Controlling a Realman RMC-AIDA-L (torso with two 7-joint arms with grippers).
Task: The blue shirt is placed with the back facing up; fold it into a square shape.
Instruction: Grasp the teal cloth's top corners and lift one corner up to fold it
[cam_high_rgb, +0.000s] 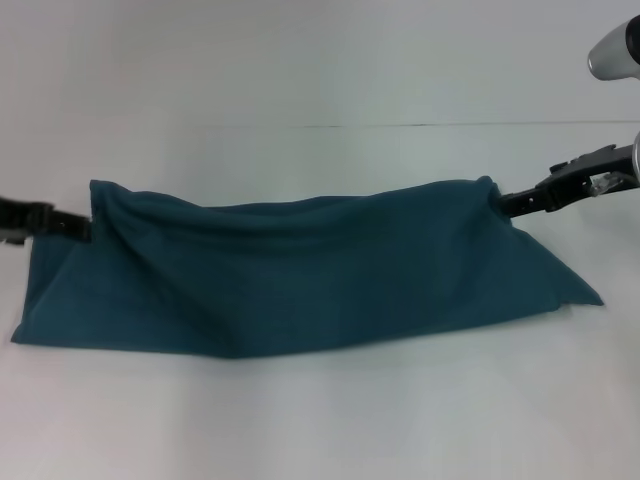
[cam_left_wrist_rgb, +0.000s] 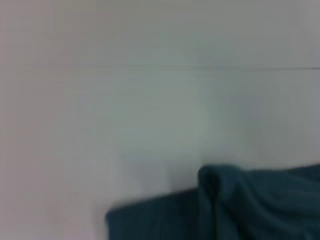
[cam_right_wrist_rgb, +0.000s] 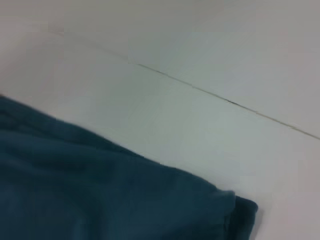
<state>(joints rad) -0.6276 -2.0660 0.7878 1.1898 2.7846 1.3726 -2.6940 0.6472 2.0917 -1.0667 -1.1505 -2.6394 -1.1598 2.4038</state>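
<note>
The blue shirt (cam_high_rgb: 300, 280) stretches wide across the white table as a long folded band. Its far edge dips in the middle, while its near edge rests on the table. My left gripper (cam_high_rgb: 85, 228) is open at the shirt's far left corner. At the far right corner, my right gripper (cam_high_rgb: 503, 203) is open as well. The left wrist view shows a bunched corner of the shirt (cam_left_wrist_rgb: 250, 210) over the table. A smooth edge of the shirt (cam_right_wrist_rgb: 100, 190) crosses the lower left of the right wrist view; neither wrist view shows fingers.
The white table (cam_high_rgb: 320, 430) runs all around the shirt. A thin seam line (cam_high_rgb: 400, 125) crosses the surface behind it. Part of my right arm's silver housing (cam_high_rgb: 612, 50) shows at the upper right.
</note>
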